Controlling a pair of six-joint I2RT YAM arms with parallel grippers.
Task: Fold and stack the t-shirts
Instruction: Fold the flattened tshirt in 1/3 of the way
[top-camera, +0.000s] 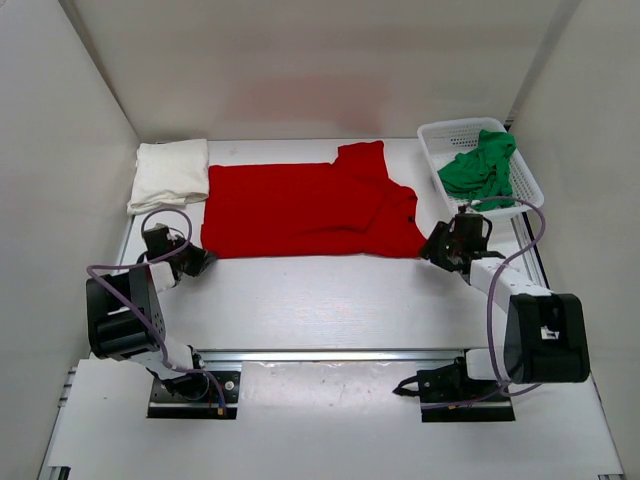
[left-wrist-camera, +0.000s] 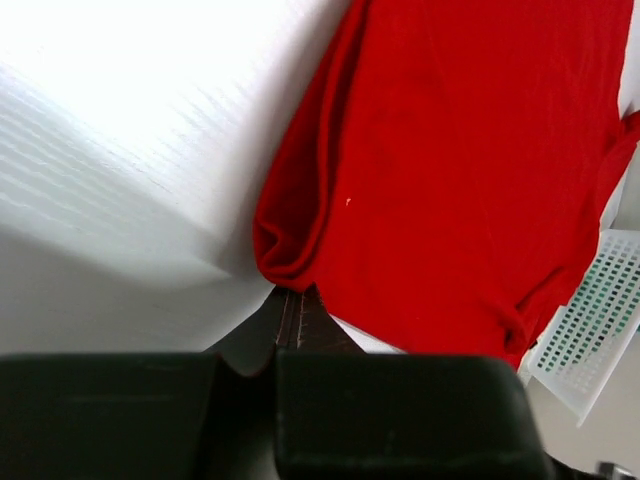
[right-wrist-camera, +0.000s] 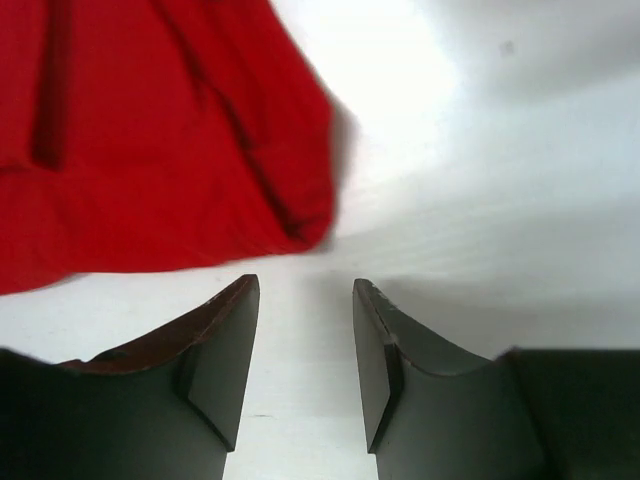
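- Currently seeing the red t-shirt (top-camera: 300, 210) lying flat across the middle of the table (top-camera: 330, 300), looking partly folded, one sleeve sticking out toward the far side.
- Noting the cream-white t-shirt (top-camera: 170, 175) sitting folded at the far-left corner, just beside the red one; counting that as done.
- Noting the green t-shirt (top-camera: 482, 168) sitting crumpled in the basket (top-camera: 432, 160) at far right, not yet folded.
- Seeing the left gripper (left-wrist-camera: 290, 305) pressing fully closed at the red shirt's near-left corner, tips touching cloth; failing to tell whether fabric is pinched.
- Seeing the right gripper (right-wrist-camera: 305, 290) hovering with jaws apart, gripping nothing, just short of the near-right corner.
- Judging roughly a third done: finishing the red fold, folding green and stacking all three remaining.
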